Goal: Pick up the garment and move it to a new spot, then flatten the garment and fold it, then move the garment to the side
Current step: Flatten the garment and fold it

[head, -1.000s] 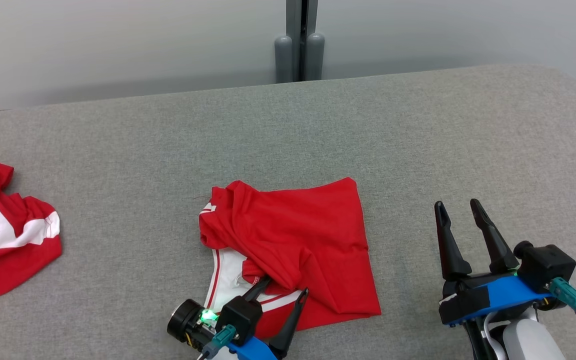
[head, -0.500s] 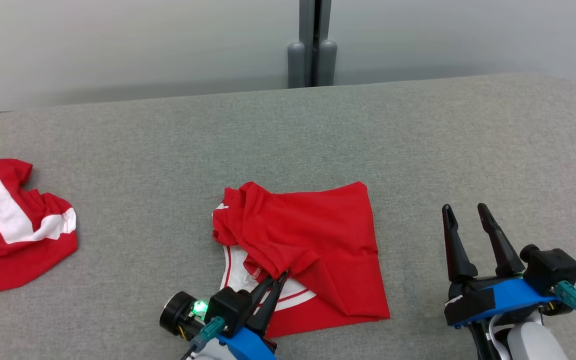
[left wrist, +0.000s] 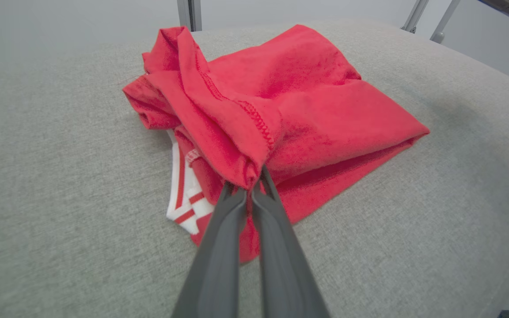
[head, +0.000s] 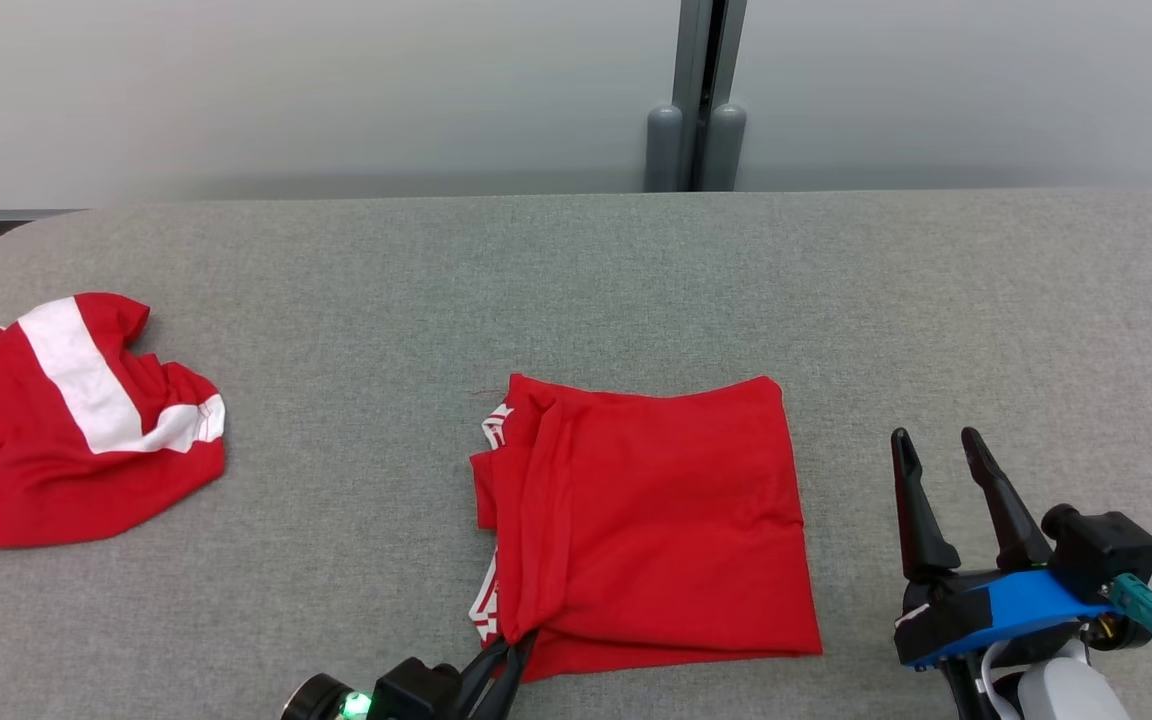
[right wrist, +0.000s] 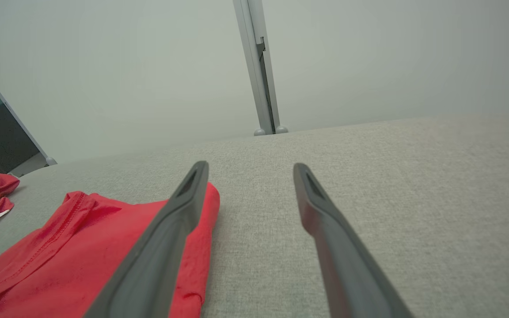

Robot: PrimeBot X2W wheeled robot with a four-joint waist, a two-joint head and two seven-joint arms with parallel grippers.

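The left gripper (left wrist: 254, 183), slim dark jaws closed tight, pinches a stitched hem of the soft red garment (head: 656, 510). Its folded, squarish bulk spreads just beyond the tips on the grey woven surface (head: 336, 300). The right gripper (head: 933, 440) gapes empty beside it.

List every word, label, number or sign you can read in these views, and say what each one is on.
No text can be read.
The folded red garment bears no print. Its white trim carries red stripes, not letters.
The crumpled red garment at the left has only a plain white band.
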